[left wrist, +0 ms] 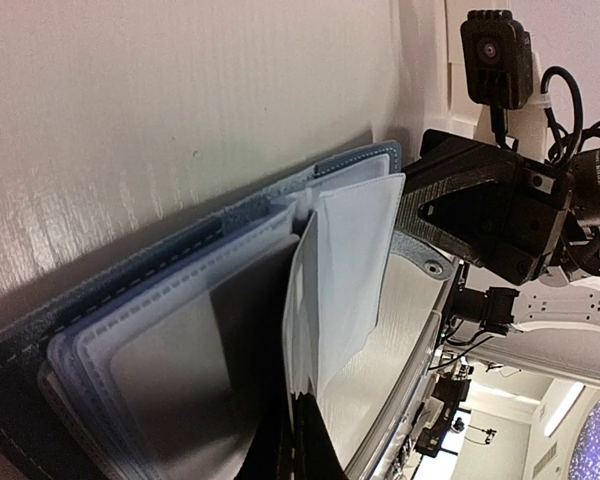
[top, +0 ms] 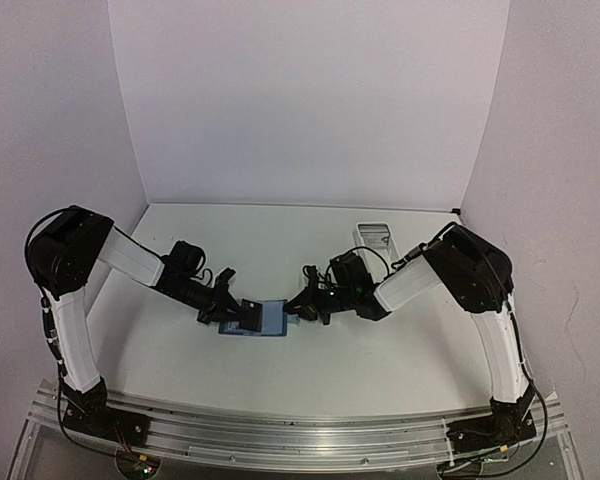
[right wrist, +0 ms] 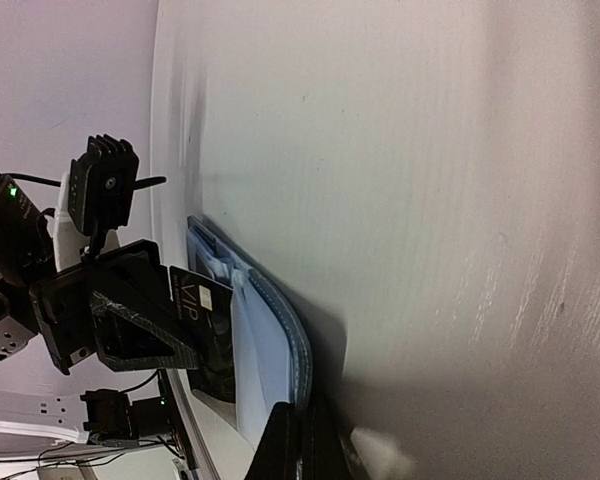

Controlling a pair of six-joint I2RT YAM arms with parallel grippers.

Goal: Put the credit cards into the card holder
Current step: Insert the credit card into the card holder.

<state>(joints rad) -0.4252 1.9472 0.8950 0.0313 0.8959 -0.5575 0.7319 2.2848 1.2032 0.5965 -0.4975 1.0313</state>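
The dark-blue card holder (top: 272, 321) lies open on the white table, its pale pocket pages (left wrist: 350, 250) fanned up. My left gripper (top: 242, 312) is shut on a black credit card (right wrist: 208, 335) marked VIP. It holds the card against the pages, over the holder's left half. In the left wrist view the card (left wrist: 230, 380) shows as a thin pale sheet, nearly edge-on, among the pockets. My right gripper (top: 302, 308) is shut on the holder's right cover edge (right wrist: 298, 350). Its closed fingertips (right wrist: 302, 445) pinch that edge low against the table.
A long white tray (top: 373, 235) stands behind the right arm near the back wall. White walls close the table at the back and both sides. The holder's snap tab (left wrist: 435, 266) hangs beside the right gripper's body (left wrist: 480, 210).
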